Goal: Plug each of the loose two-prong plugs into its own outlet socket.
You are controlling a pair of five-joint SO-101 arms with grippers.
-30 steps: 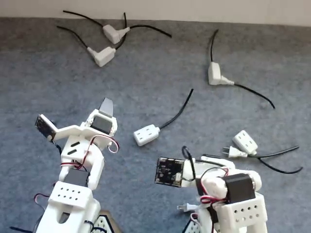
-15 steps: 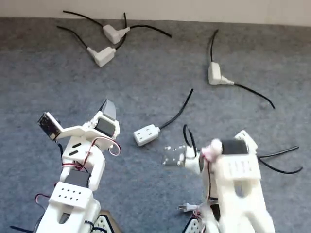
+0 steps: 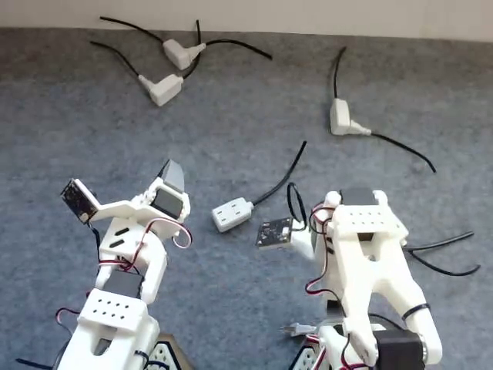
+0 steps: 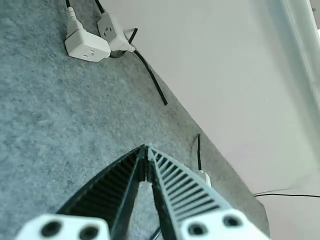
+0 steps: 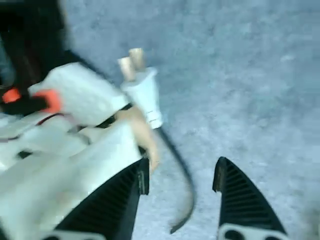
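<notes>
Over the grey desk (image 3: pixel 77 131), the right gripper (image 5: pixel 180 172) hangs with jaws wide and empty above a loose two-prong plug (image 5: pixel 141 85), whose black cable (image 5: pixel 182 200) trails between them. The left gripper (image 4: pixel 146 152) is raised at 8 o'clock, jaws pinched together on nothing. A free outlet socket (image 3: pixel 232 213) lies near the centre with nothing plugged into it. The danger is a grab that lands on cable rather than plug body: the plug would swing and its prongs would miss the slots. A light socket may also slide when pushed, since nothing pins it. There are no bins or trays. Of the other white units, the pair at 11 o'clock (image 3: pixel 173 69) and the one at 1 o'clock (image 3: pixel 342 118) each appear to be already joined.
</notes>
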